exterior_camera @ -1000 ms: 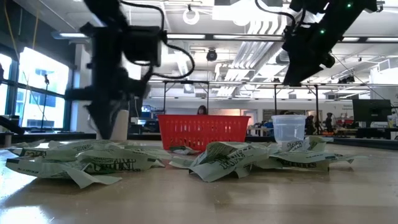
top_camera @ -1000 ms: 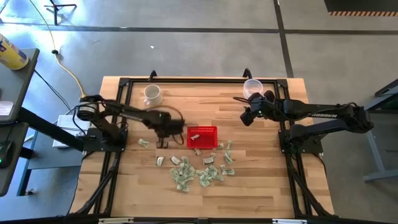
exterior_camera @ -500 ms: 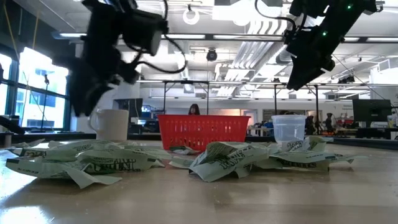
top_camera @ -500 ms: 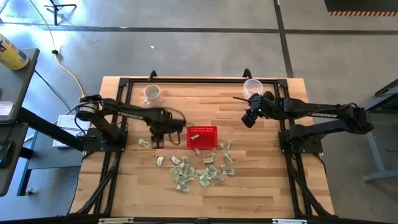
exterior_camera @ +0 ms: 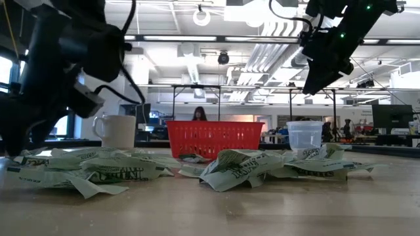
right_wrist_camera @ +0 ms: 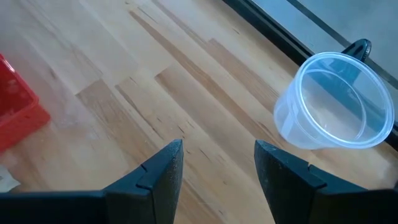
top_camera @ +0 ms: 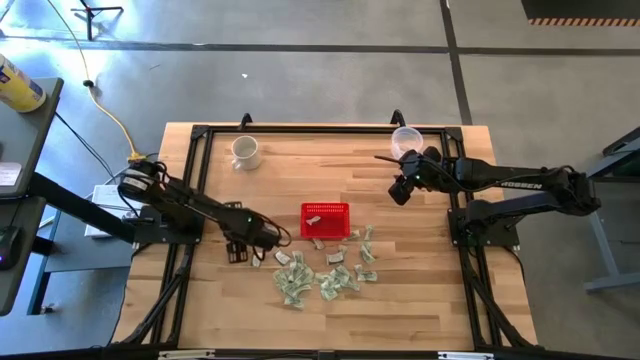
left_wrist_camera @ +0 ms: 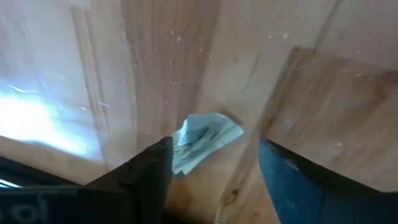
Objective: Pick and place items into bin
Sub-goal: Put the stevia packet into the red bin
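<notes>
Many crumpled pale green-and-white items (top_camera: 318,273) lie in a loose heap on the wooden table (top_camera: 420,300), nearest the low camera and just in front of the bin (top_camera: 325,220). The left gripper (left_wrist_camera: 211,171) hangs low over the boards, fingers spread, with one wrinkled item (left_wrist_camera: 202,140) lying between them. The bin is a red rectangular basket with mesh walls. Farther off stand a white mug (top_camera: 244,152) and a clear plastic cup (right_wrist_camera: 336,112). The right gripper (right_wrist_camera: 217,165) hovers near the cup, fingers apart.
</notes>
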